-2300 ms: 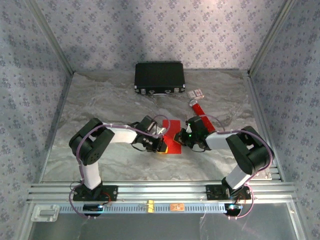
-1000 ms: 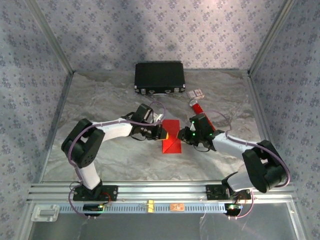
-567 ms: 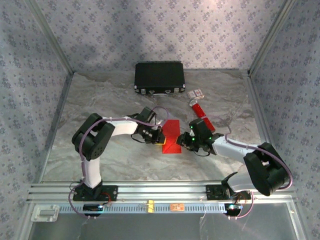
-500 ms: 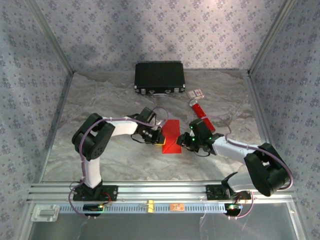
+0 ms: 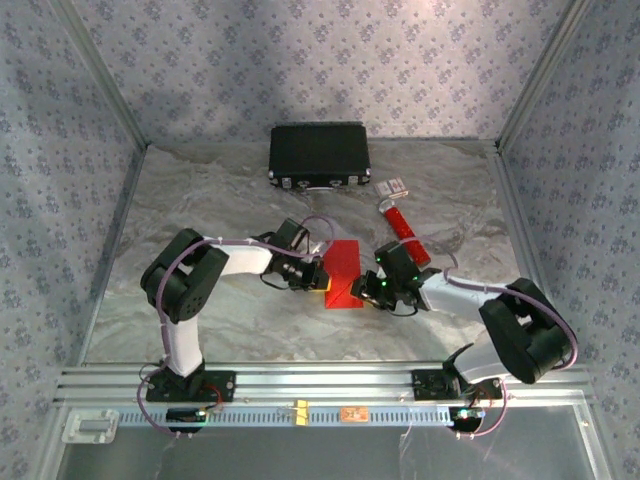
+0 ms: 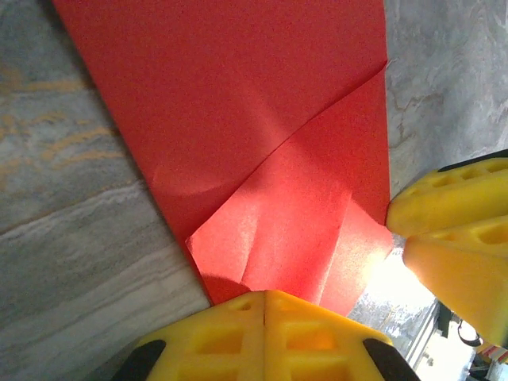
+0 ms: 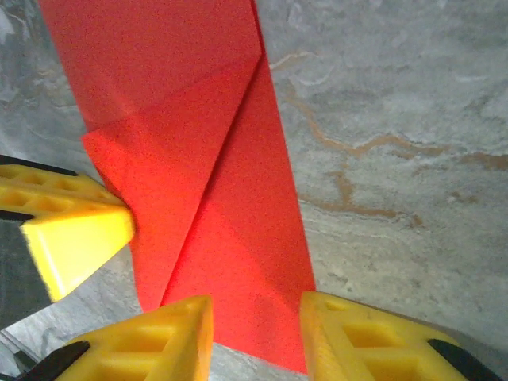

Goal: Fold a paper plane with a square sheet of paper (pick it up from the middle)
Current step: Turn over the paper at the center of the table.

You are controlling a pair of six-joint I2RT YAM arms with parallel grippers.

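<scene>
counter [image 5: 220, 200], grey marble pattern. the square sheet of paper [image 5: 343, 272] lies near the middle of it, between the two arms, already creased: one corner is folded in as a diagonal flap over the rest of the sheet [image 6: 262, 119].

left arm [image 5: 250, 260] reaches in from the sheet's left side. left jaws clenched, yellow tips pressed together, nipping the edge of the folded flap; the paper there looks slightly raised and lit through.

right arm [image 5: 470, 295] reaches in from the right. right jaws released, tips standing apart over the near end of the sheet [image 7: 198, 143], not gripping it.

black case [image 5: 319, 155] at the far edge of the counter, well apart from the sheet. red tube with a white end [image 5: 400, 222] lies behind the right arm.
</scene>
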